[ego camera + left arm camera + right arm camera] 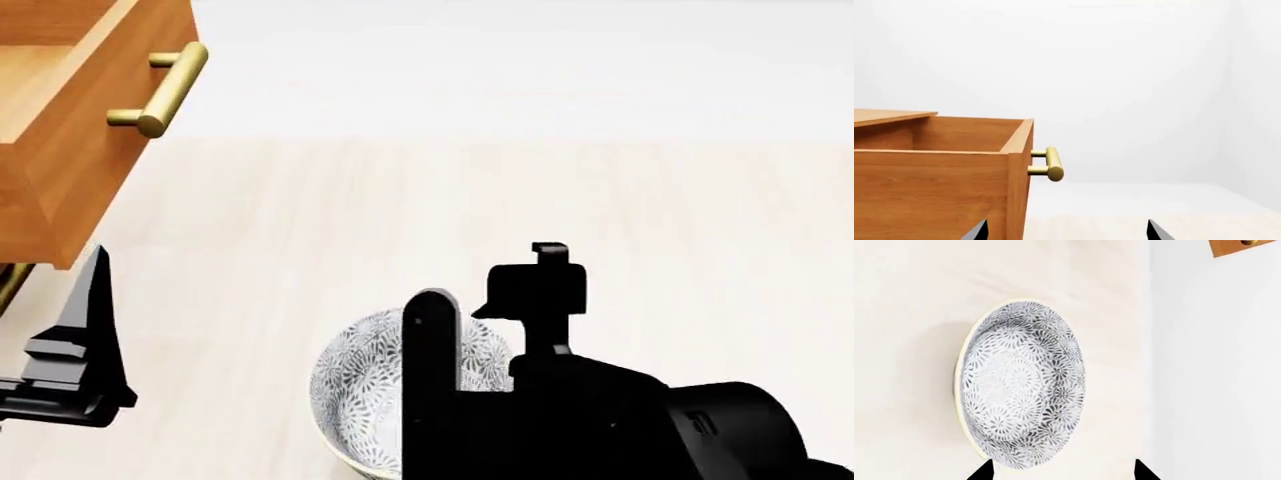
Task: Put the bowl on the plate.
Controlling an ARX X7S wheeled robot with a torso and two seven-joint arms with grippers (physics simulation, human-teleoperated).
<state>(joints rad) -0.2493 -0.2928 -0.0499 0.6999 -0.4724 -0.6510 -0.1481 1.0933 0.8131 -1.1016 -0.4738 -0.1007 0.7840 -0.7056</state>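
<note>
The right gripper (487, 300) is stretched forward above the bowl (360, 385), with its black wrist and forearm covering the bowl's near right part in the head view. Its two fingers stand apart, one over the bowl, the other outside its right rim, and nothing is held between them — the jaws are wide. In the right wrist view only the two dark fingertips (981, 472) show, and the bowl (1021, 385) lies just beyond them, not touching.

The left gripper (80, 350) hangs well to the left of the bowl, below the open wooden drawer (67, 130) with its brass handle (167, 90). Its fingertips (976, 232) are far apart and empty.

The bowl is round and deep, white with a dense grey-black flower pattern inside and a pale rim. It sits upright on the light wooden surface (534, 190), mouth open upward. Being round, it has no long axis.
</note>
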